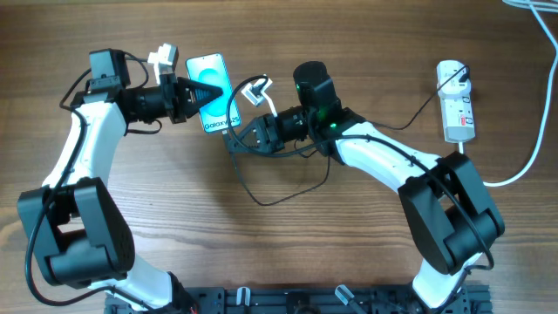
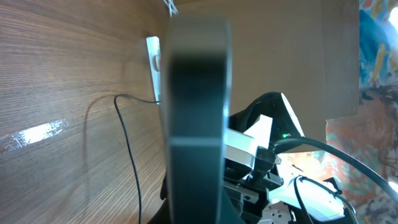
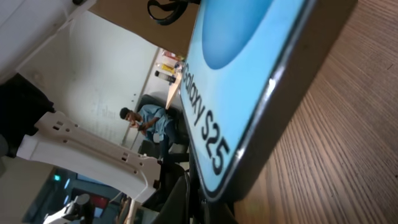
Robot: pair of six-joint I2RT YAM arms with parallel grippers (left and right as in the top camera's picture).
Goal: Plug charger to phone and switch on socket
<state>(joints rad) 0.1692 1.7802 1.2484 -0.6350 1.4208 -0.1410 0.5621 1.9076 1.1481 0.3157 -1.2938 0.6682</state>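
The flat rectangular teal-screened phone [image 1: 211, 68] is held at the left of the wooden worktop [image 1: 366, 35], pinched across its middle by the left claw [image 1: 207, 94]. At the phone's white-strip end the right claw [image 1: 235, 135] is pressed together, apparently on the connector end of the long thin black charger cable [image 1: 261, 200]. The metal tip itself is hidden, so whether it has entered the port cannot be told. From there the cable is looped loosely under the right arm and led to the elongated white plastic socket strip [image 1: 458, 109], well apart at the right, where its black plug [image 1: 459, 80] appears seated.

Several failures can be foreseen. If the tip is offered slightly off line, it may be scraped along the phone's edge, and the phone may be pushed or twisted out of the left claw's pinch. The slack loop could be caught by the right arm when the socket switch is reached for, and a seated connector could be dragged out.
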